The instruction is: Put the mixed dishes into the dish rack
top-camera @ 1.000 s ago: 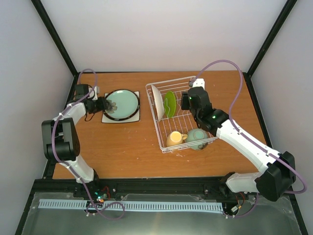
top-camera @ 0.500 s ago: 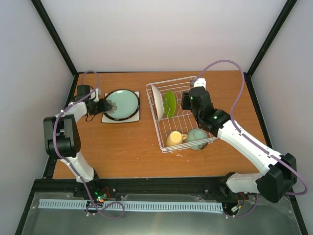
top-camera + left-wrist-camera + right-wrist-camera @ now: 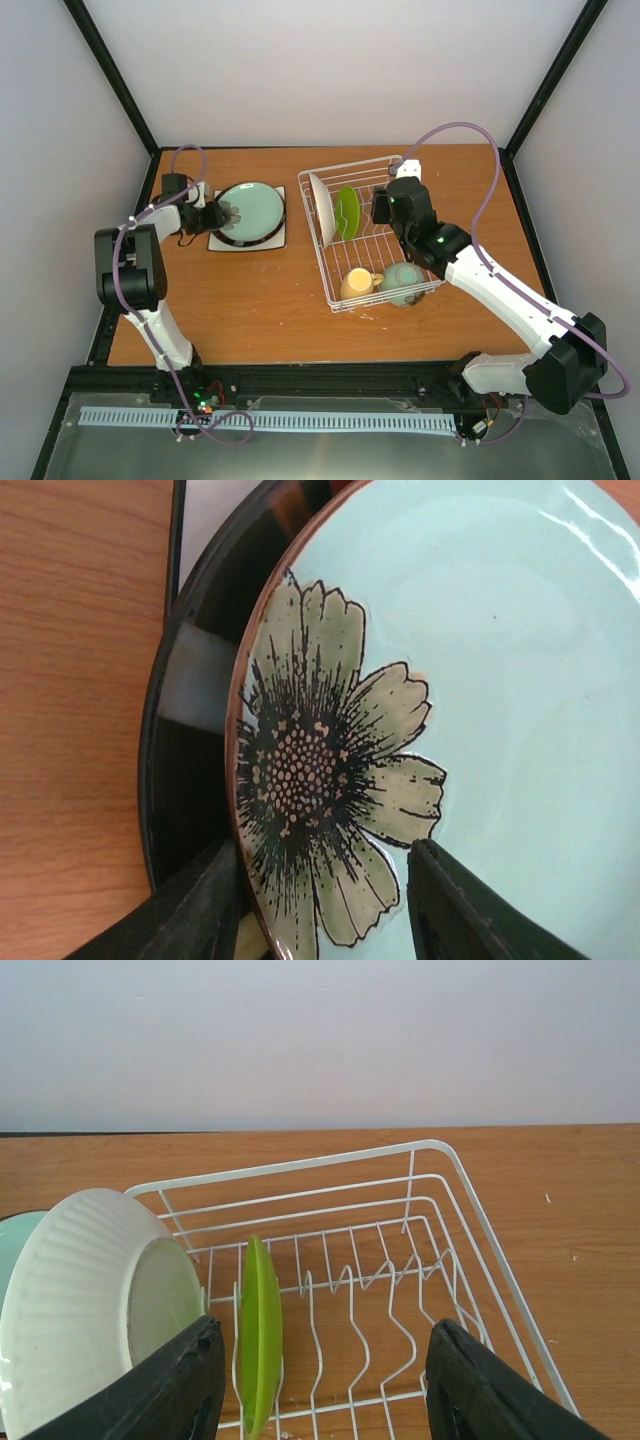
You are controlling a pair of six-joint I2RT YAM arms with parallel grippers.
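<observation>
A pale teal plate (image 3: 252, 210) with a flower print (image 3: 330, 780) lies on a dark striped-rim plate (image 3: 185, 770), which lies on a square white plate (image 3: 273, 241). My left gripper (image 3: 222, 213) is open, its jaws straddling the teal plate's left rim (image 3: 320, 900): one finger outside the rim, the other over the plate's face. In the dish rack (image 3: 331, 288) stand a white plate (image 3: 320, 204) and a lime green plate (image 3: 347, 212); a yellow mug (image 3: 357, 283) and a mint-green bowl (image 3: 404, 283) lie at its near end. My right gripper (image 3: 320, 1380) hangs open over the rack's prongs.
The rack's wire rim (image 3: 300, 1165) and several free prong slots (image 3: 400, 1300) lie to the right of the lime green plate (image 3: 260, 1330). Black frame posts stand at the table's back corners. Bare wood surrounds the plate stack.
My left arm's elbow has swung a little toward the far side while its gripper stayed at the teal plate's rim. The right arm has barely moved.
</observation>
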